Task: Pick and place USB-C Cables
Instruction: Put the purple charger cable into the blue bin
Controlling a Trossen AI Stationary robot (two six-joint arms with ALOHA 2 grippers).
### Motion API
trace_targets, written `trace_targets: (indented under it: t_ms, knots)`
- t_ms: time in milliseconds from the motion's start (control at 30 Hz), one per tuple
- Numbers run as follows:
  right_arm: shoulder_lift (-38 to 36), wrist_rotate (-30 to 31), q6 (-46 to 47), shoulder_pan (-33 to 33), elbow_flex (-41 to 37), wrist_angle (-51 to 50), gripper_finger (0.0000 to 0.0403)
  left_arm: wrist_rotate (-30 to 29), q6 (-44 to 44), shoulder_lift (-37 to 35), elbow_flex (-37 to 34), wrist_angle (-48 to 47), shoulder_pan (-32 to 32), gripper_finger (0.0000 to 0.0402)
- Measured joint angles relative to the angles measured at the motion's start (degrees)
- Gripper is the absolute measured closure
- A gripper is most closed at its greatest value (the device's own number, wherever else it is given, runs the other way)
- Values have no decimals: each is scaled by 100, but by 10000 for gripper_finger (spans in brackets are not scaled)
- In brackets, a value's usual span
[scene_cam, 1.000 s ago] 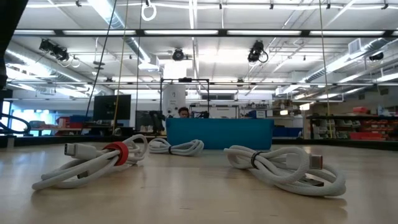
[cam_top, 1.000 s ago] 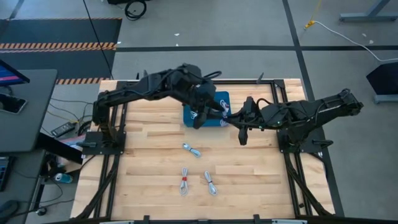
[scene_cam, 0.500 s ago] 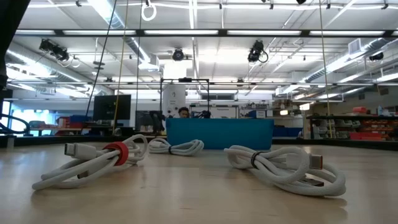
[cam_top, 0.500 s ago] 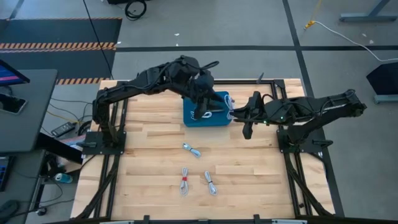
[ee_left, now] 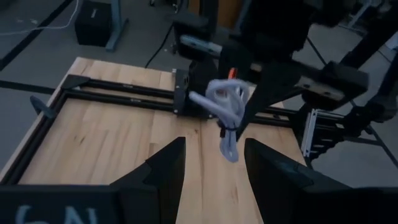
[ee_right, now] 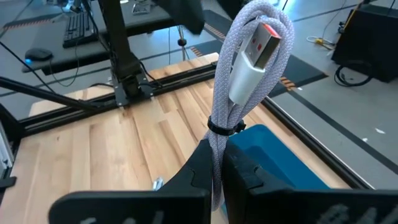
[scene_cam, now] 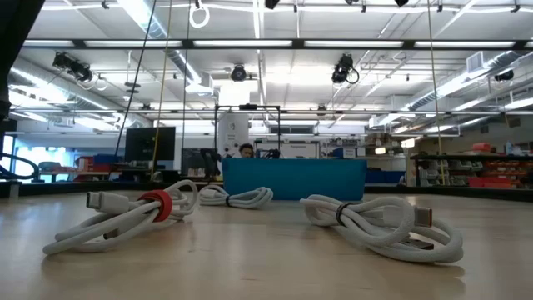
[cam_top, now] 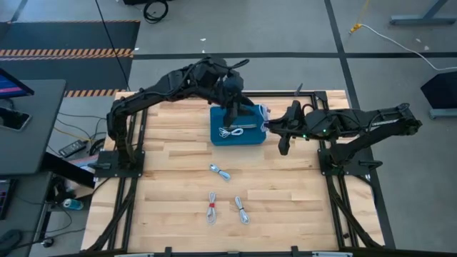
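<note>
A blue box [cam_top: 238,135] stands at the table's far middle with one white coiled cable [cam_top: 232,130] lying in it. My left gripper [cam_top: 232,113] hovers open over the box's far side; its fingers [ee_left: 163,167] stand apart and hold nothing. My right gripper [cam_top: 269,126] is by the box's right edge, shut on a grey-white cable bundle [ee_right: 245,56]. Three more bundles lie on the wood nearer me: one plain [cam_top: 221,172], one with a red band [cam_top: 211,208] and another plain one [cam_top: 242,210]. The low view shows the red-banded bundle [scene_cam: 125,218] and a plain bundle [scene_cam: 383,227]. My right gripper pinches the cable bundle between its two fingers [ee_right: 202,165] at one end, just below the dark tie [ee_right: 222,129]. The rest of the bundle, with its plug [ee_right: 254,46], sticks out beyond the fingertips. The bundle is lifted clear of table and box.
Black frame rails [cam_top: 320,128] run along the table's left, right and far sides. Bare wood lies between the box and the three loose bundles. Beyond the table are a desk [cam_top: 25,121] on the left and open floor.
My left gripper has drawn back above the blue box toward the far edge, uncovering a cable lying in the box. My right gripper, still shut on its bundle, has shifted a little toward the far edge beside the box.
</note>
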Motion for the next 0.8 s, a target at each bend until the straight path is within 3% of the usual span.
trace_targets:
  t_ms: [500,800]
  knots:
    - [40,-20,0,-37,-4,43,387,207,4,306,-4,298,-244,216]
    - [160,-154,2,-22,-2,133,387,224,-34,479,-9,979,-236,216]
